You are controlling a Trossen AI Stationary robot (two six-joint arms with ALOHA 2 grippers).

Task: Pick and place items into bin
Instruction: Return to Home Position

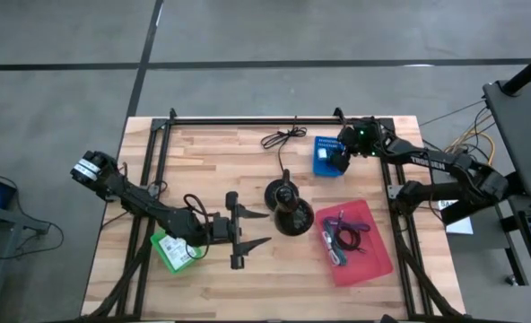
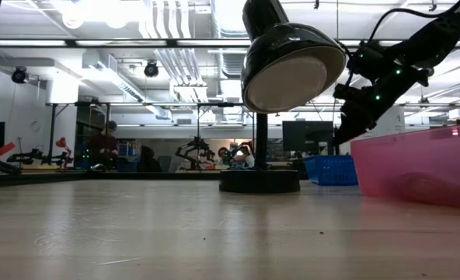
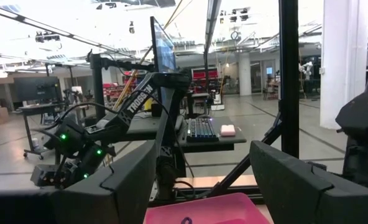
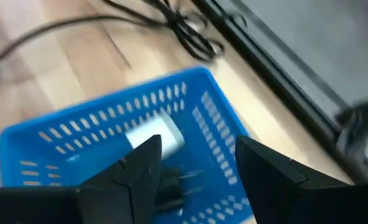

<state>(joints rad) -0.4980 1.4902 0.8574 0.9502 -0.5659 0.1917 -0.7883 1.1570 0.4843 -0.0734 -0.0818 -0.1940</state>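
Observation:
A pink bin (image 1: 360,247) at the right front holds a purple cable (image 1: 348,224), a dark cord and other small bits. A blue basket (image 1: 325,154) at the far right holds a white piece (image 4: 154,138) and a black piece (image 4: 171,186). My right gripper (image 1: 337,161) is open and empty just above the basket, and shows there in its wrist view (image 4: 196,168). My left gripper (image 1: 255,229) is open and empty, level above the table left of the black lamp (image 1: 288,211), pointing toward the pink bin (image 3: 202,210). A green packet (image 1: 172,252) lies under the left arm.
The black round-based lamp stands mid-table between the grippers, its head over the low view (image 2: 292,66). A coiled black cable (image 1: 283,137) lies by the far edge. A black frame rail (image 1: 248,119) runs along the far edge, with struts down both sides.

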